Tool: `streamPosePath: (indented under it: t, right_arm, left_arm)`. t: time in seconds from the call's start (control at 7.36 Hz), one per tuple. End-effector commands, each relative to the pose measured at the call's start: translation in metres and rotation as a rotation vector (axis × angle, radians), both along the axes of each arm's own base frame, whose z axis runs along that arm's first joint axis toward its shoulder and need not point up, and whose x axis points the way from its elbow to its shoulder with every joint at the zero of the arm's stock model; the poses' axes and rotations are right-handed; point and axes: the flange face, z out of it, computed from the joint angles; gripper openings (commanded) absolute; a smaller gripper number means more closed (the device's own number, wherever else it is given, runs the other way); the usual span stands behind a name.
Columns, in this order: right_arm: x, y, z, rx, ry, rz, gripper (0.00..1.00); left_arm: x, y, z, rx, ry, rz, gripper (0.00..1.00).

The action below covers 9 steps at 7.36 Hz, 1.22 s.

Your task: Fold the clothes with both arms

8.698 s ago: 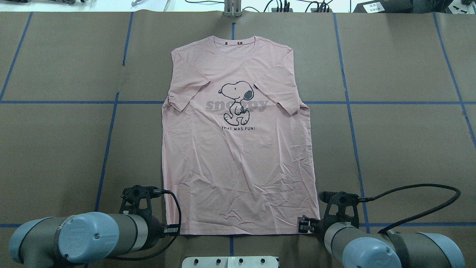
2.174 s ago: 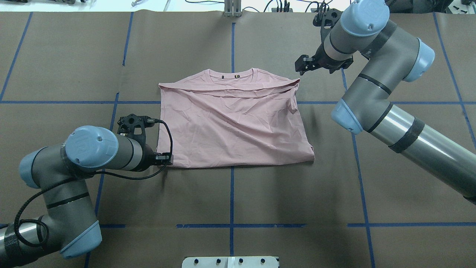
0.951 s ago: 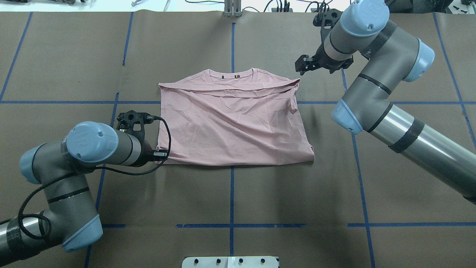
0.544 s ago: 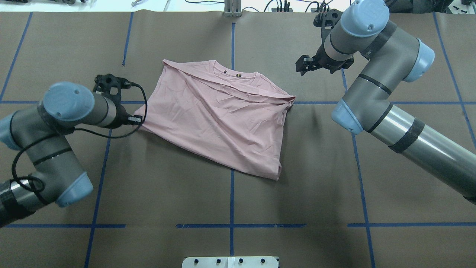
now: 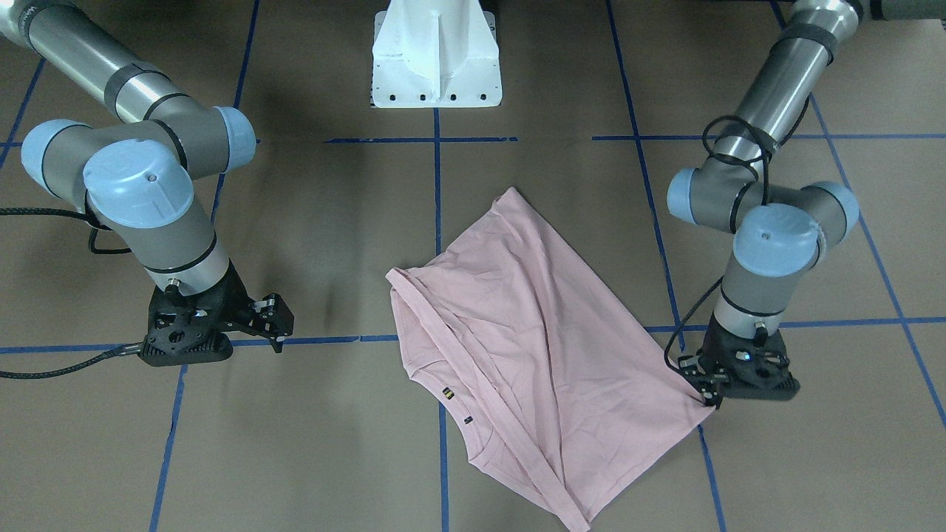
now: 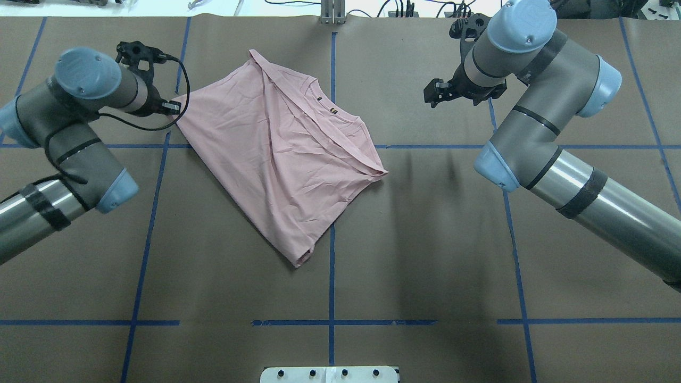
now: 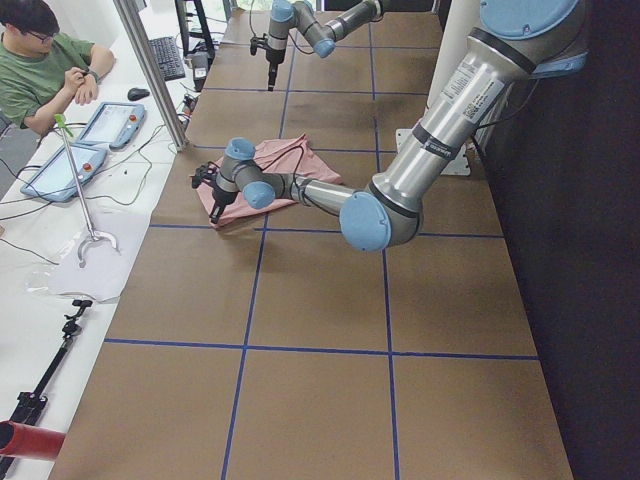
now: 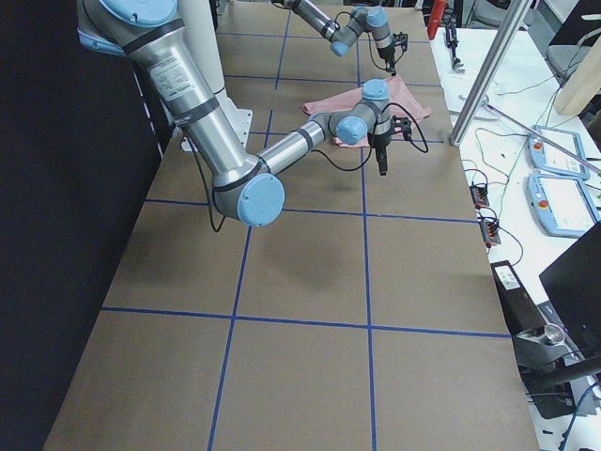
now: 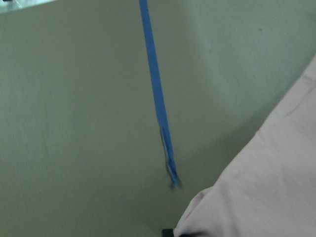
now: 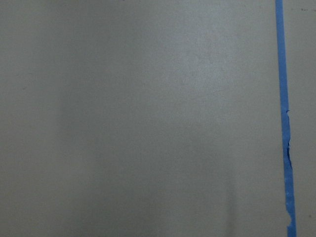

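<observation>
Now left jaws pinch the T-shirt point(image 6: 276, 159) corner; right jaws gape, well apart

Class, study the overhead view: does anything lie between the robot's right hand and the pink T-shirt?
Nothing visible does. Between the right hand and the T-shirt there is only bare brown table crossed by blue tape lines. The left hand grips the T-shirt's far corner, on the other side and out of that path.
</observation>
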Motion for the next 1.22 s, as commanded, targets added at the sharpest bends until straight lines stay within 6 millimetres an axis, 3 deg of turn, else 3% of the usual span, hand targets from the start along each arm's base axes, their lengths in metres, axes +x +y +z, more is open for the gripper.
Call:
streamPosePath:
  t: [0.0, 0.14, 0.27, 0.54, 0.82, 0.95, 1.09]
  right_arm:
    - [-0.001, 0.001, 0.000, -0.008, -0.003, 0.006, 1.00]
    - [-0.008, 0.003, -0.006, -0.016, -0.013, 0.011, 1.00]
    - [-0.024, 0.008, -0.022, -0.048, -0.044, 0.039, 1.00]
    - [-0.081, 0.021, -0.080, -0.113, -0.131, 0.167, 0.76]
    - [-0.165, 0.034, -0.115, -0.134, -0.188, 0.266, 0.66]
    - [-0.192, 0.036, -0.128, -0.146, -0.180, 0.286, 0.59]
    - [-0.210, 0.037, -0.128, -0.143, -0.156, 0.286, 0.59]
  left_arm:
    - [-0.008, -0.011, 0.022, 0.018, -0.021, -0.009, 0.51]
    - [-0.022, 0.000, 0.036, 0.103, -0.024, 0.037, 1.00]
    - [-0.044, -0.006, 0.029, 0.150, -0.013, 0.077, 1.00]
    - [-0.049, 0.003, 0.024, 0.157, 0.025, 0.106, 1.00]
    - [-0.049, 0.004, 0.022, 0.159, 0.030, 0.105, 1.00]
    - [-0.049, 0.004, 0.022, 0.157, 0.033, 0.102, 1.00]
    - [-0.049, 0.004, 0.022, 0.156, 0.034, 0.101, 1.00]
